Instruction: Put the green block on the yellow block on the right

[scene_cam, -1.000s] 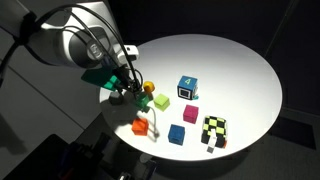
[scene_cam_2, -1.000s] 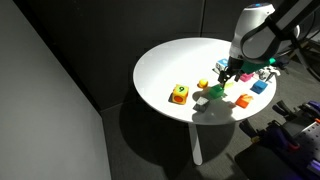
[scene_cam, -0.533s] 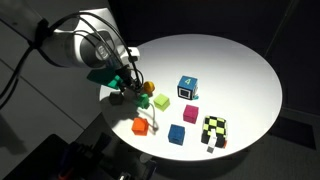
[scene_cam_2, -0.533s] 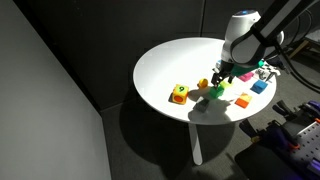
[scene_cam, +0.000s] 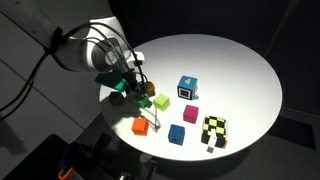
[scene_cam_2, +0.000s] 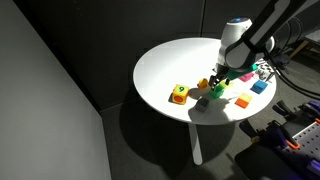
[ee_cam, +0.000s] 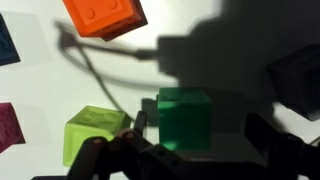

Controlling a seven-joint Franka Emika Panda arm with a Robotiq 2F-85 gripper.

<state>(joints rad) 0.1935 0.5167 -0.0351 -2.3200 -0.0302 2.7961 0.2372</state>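
Observation:
The green block is a dark green cube on the white table. In the wrist view it lies between my fingers. My gripper is open and straddles it: the left finger is close to the block and the right finger stands clear of it. The yellow block, a pale lime cube, sits just beside the green block. In both exterior views my gripper is low over the green block, with the yellow block next to it.
An orange cube, a blue cube, a magenta cube, a blue numbered cube and a checkered cube stand nearby. An orange-yellow ball lies near the green block.
My arm has come down and shifted a little toward the table's middle, bringing the open fingers around the green block. The blocks have not moved.

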